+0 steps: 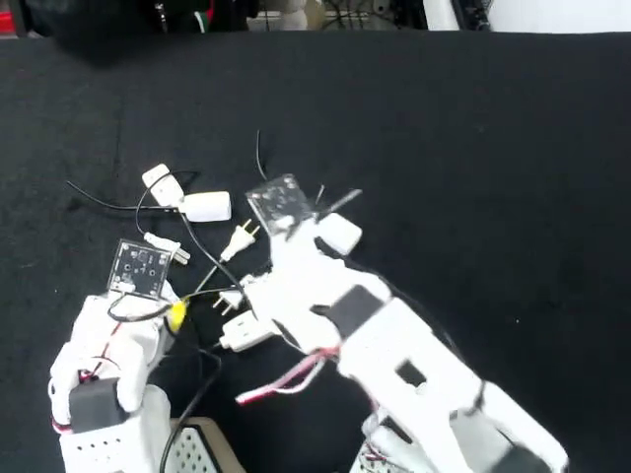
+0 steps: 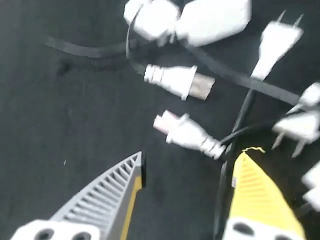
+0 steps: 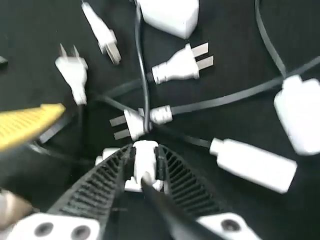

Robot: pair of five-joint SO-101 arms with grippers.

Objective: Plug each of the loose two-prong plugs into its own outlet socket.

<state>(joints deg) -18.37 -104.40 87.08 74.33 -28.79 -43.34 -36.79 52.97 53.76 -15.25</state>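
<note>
Several white two-prong plugs on black cords lie tangled on the black cloth, among them one plug [image 3: 182, 62] with bright flat prongs and another plug [image 1: 240, 239]. White outlet sockets [image 1: 207, 206] lie around them, one socket [image 3: 250, 162] close to my right gripper [image 3: 145, 150]. That gripper's black ribbed fingers are shut on a white plug [image 3: 145, 162] whose prongs are hidden. My left gripper [image 2: 190, 160] is open just above the cloth, grey and yellow fingers spread. A white plug [image 2: 187, 132] lies just ahead of the gap.
Thin black cords [image 1: 108, 205] loop over the cloth around the plugs. The two grippers are near each other; the left one's yellow finger [image 3: 30, 125] shows beside the right one. The cloth's far edge and right side [image 1: 473, 148] hold nothing.
</note>
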